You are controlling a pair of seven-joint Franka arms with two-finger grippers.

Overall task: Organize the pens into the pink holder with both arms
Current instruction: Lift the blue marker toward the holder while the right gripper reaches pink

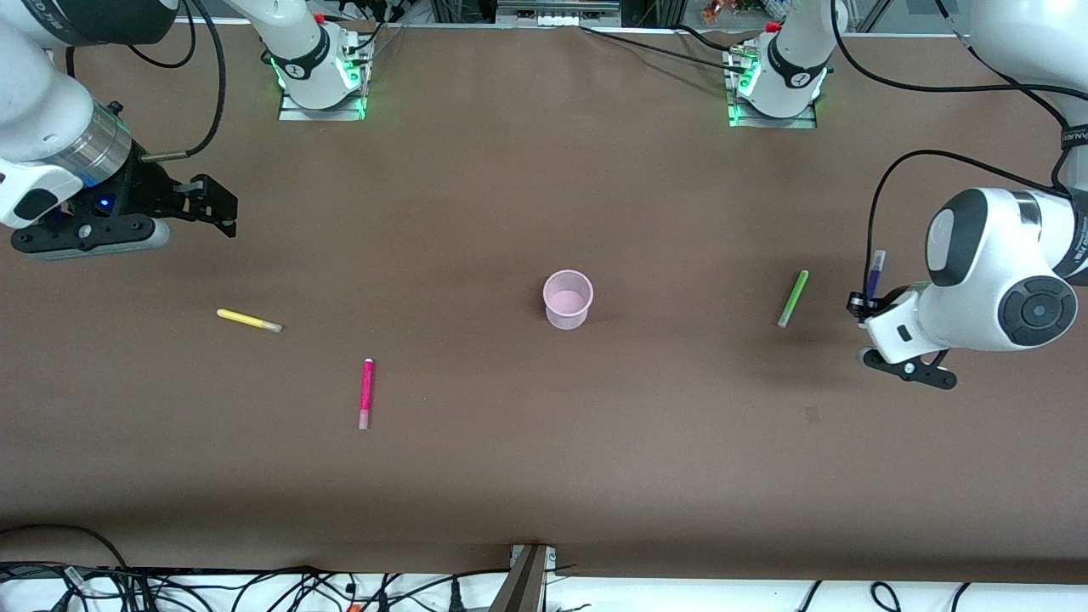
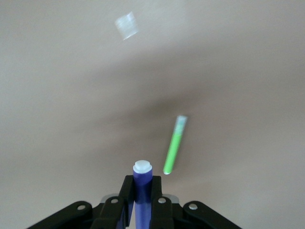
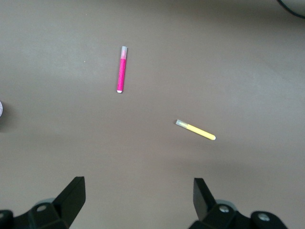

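The pink holder stands upright mid-table; it is out of the left wrist view. My left gripper is in the air at the left arm's end of the table, shut on the dark blue-purple pen, which shows between its fingers. The light green pen lies on the table between that gripper and the holder. My right gripper is open and empty above the table at the right arm's end. The yellow pen and the magenta-pink pen lie below it.
The brown table bears only the holder and three pens. The arm bases stand along its edge farthest from the front camera. Cables hang along the edge nearest that camera.
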